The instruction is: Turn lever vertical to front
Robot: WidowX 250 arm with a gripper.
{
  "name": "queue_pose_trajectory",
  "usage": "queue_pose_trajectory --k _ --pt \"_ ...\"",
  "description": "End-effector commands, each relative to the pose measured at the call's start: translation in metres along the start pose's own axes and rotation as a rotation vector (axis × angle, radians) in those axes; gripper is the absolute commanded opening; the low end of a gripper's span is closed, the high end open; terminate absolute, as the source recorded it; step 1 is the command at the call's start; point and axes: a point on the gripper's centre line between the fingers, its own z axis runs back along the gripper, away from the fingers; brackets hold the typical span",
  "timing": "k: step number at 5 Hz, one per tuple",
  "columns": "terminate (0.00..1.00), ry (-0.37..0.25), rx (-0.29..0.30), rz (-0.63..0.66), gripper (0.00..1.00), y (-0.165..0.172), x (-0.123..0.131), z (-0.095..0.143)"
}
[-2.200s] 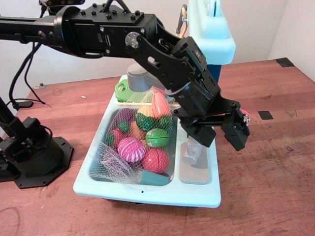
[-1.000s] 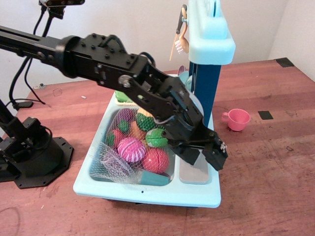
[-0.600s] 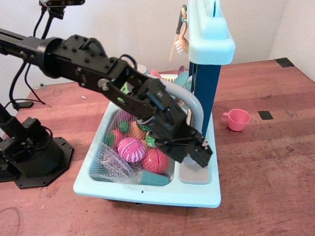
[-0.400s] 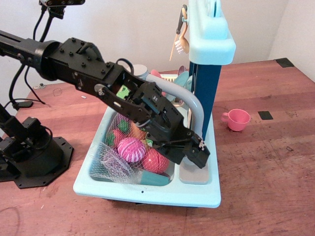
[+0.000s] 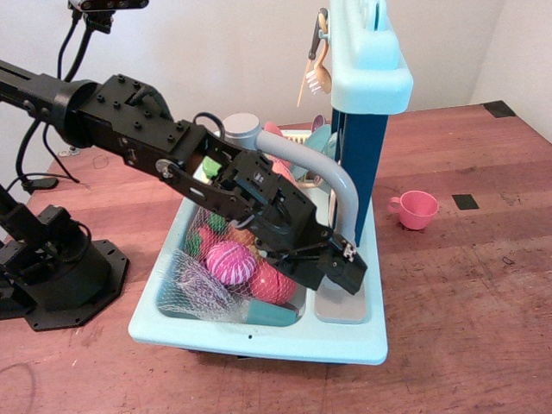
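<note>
Black boxy gripper (image 5: 338, 269) hides the lever beside the curved grey spout (image 5: 332, 177); jaw state unclear; netted plastic fruit (image 5: 233, 259) fills the pale-blue sink (image 5: 259, 332).

Arm (image 5: 172, 151) swinging left and lowering across toy sink (image 5: 259, 332), now reaching over mesh bag of toy food (image 5: 226, 263). Gripper (image 5: 338, 267) sliding from right of faucet base to front of it. Curved grey spout (image 5: 332, 185) becoming uncovered, pink cup (image 5: 414, 210) too. Lever hidden behind gripper; position cannot tell.
</note>
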Motion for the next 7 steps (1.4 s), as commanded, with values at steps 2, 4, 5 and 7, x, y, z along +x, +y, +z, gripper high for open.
queue_pose_trajectory --k 2,4,5,7 --pt "0.0 0.006 0.16 0.085 1.0 0.057 -0.037 0.064" --pt "0.0 0.016 0.157 0.105 1.0 0.07 -0.051 0.087" --pt "0.0 0.016 0.157 0.105 1.0 0.07 -0.051 0.087" --pt "0.0 0.016 0.157 0.105 1.0 0.07 -0.051 0.087"
